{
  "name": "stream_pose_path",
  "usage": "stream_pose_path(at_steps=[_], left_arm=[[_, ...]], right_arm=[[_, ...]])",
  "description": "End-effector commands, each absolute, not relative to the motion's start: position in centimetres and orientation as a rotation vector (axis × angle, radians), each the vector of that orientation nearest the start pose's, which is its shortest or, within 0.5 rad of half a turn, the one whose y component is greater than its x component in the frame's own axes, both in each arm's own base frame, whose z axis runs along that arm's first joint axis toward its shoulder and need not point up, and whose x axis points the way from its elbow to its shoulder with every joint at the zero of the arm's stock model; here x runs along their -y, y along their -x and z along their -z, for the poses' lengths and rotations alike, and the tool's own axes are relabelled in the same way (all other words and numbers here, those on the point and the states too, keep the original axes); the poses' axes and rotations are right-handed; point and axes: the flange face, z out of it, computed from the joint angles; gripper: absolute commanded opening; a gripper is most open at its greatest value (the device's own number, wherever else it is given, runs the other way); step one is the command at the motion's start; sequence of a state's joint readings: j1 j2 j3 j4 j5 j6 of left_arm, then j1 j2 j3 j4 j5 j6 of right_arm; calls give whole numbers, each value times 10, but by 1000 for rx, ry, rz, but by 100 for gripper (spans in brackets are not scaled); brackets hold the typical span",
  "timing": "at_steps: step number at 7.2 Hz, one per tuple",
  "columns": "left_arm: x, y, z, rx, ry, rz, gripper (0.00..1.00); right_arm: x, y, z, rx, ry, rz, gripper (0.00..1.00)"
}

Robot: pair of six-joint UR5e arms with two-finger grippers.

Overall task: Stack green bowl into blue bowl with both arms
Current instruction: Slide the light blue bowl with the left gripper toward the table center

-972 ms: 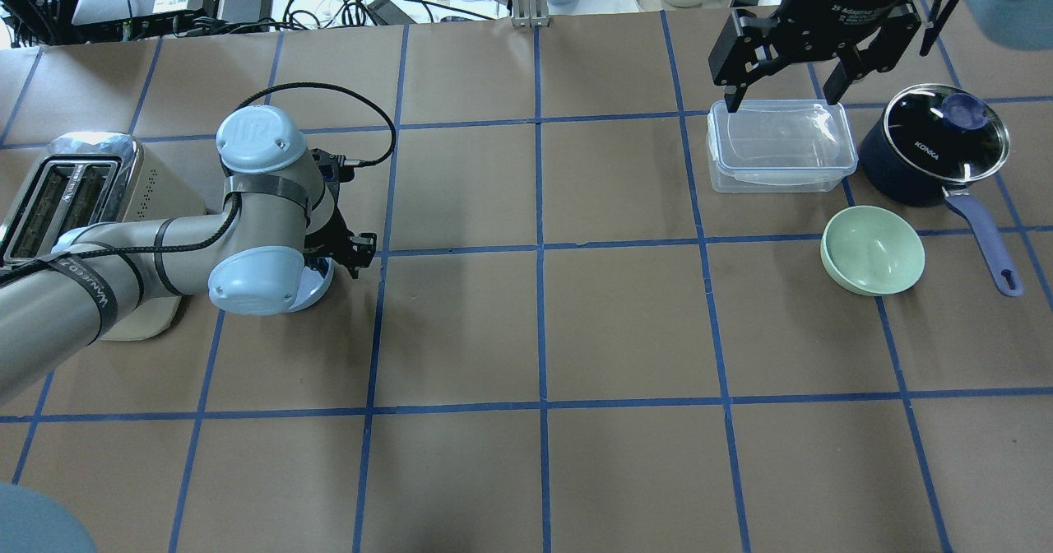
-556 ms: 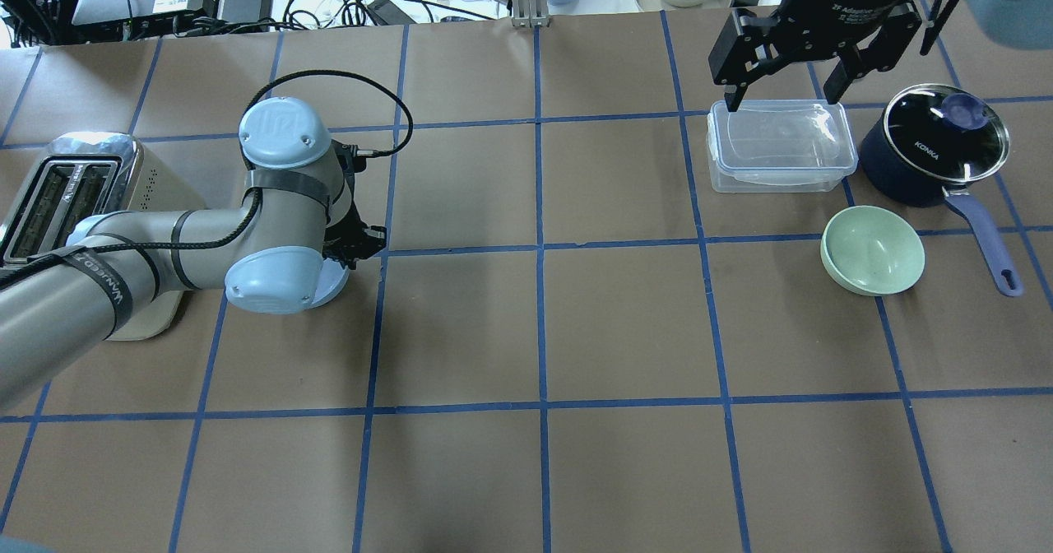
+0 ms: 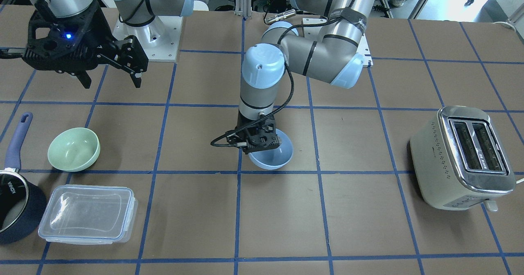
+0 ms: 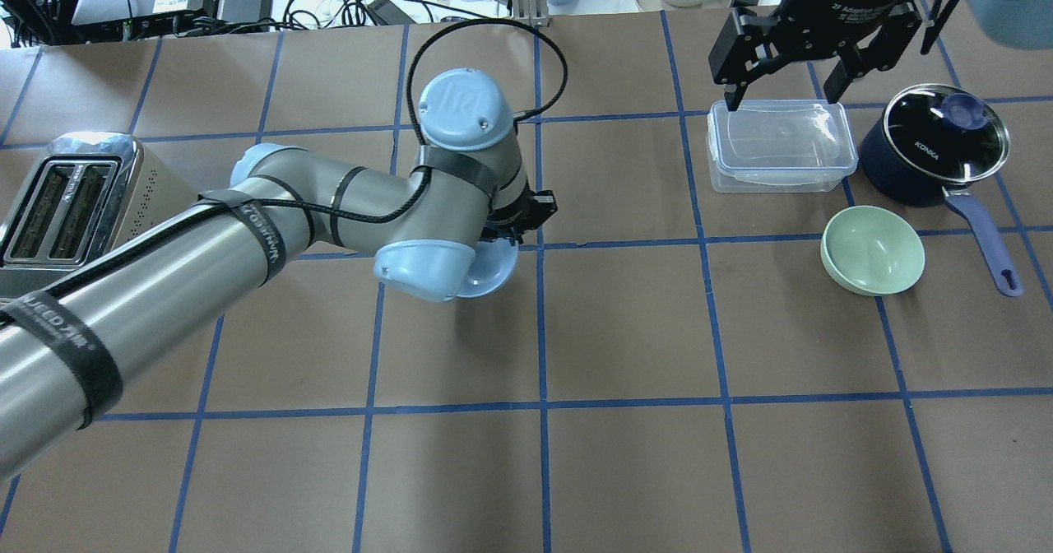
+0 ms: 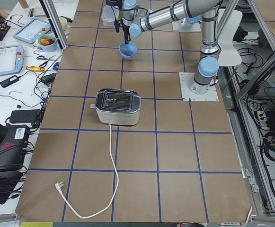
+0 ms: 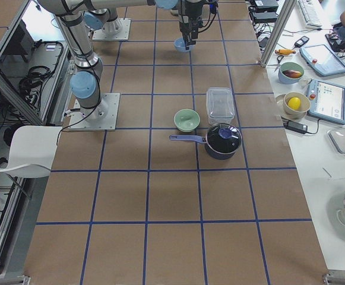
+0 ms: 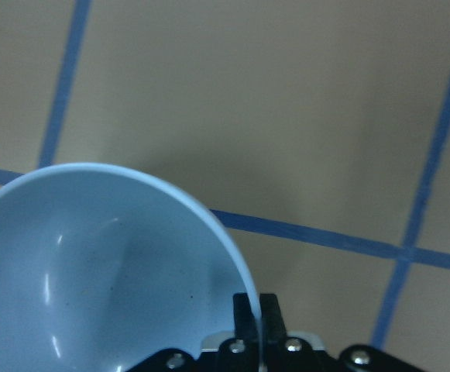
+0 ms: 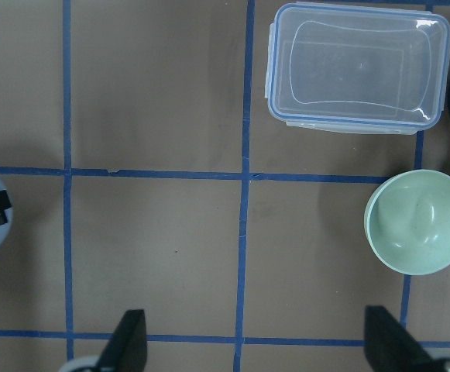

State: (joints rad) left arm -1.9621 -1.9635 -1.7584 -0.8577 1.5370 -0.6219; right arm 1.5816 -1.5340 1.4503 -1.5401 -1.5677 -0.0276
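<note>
The pale blue bowl (image 3: 275, 157) hangs from my left gripper (image 3: 262, 140), near the table's middle. In the left wrist view the two fingers (image 7: 246, 308) are shut on the bowl's rim (image 7: 209, 217). The overhead view shows only an edge of the blue bowl (image 4: 496, 267) under the arm. The mint-green bowl (image 4: 872, 250) sits upright and empty on the table at the right, and it also shows in the right wrist view (image 8: 418, 222). My right gripper (image 4: 781, 96) is open and empty, high above bare table and apart from the green bowl.
A clear lidded container (image 4: 780, 146) and a dark blue lidded saucepan (image 4: 938, 146) with its handle pointing toward the robot stand just beyond the green bowl. A toaster (image 4: 66, 207) stands at the far left. Cables and bowls lie past the table's far edge.
My left arm has swung right, carrying the blue bowl from beside the toaster to the table's middle. The right arm and the green bowl have not moved.
</note>
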Motion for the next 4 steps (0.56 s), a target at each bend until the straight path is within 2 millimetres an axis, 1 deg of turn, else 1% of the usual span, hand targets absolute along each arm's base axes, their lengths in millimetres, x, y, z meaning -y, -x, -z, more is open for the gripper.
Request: stream_pose_path(at_steps=[1,2,3,4], left_arm=[[507,401,-229,-3220,375,125,0],[505,403,-223,-3218,373,112,6],[510,403,-227,-3229,356,148,76],[522,396,-264,-3267,132,302,100]], right_arm=[[510,-139,-525,-3139,60,80,100],[510,-138,-525,-3139,58,79,100],[510,-138,-525,-3139,58,79,100],[511,-136,-523,-3142,53,72,100]])
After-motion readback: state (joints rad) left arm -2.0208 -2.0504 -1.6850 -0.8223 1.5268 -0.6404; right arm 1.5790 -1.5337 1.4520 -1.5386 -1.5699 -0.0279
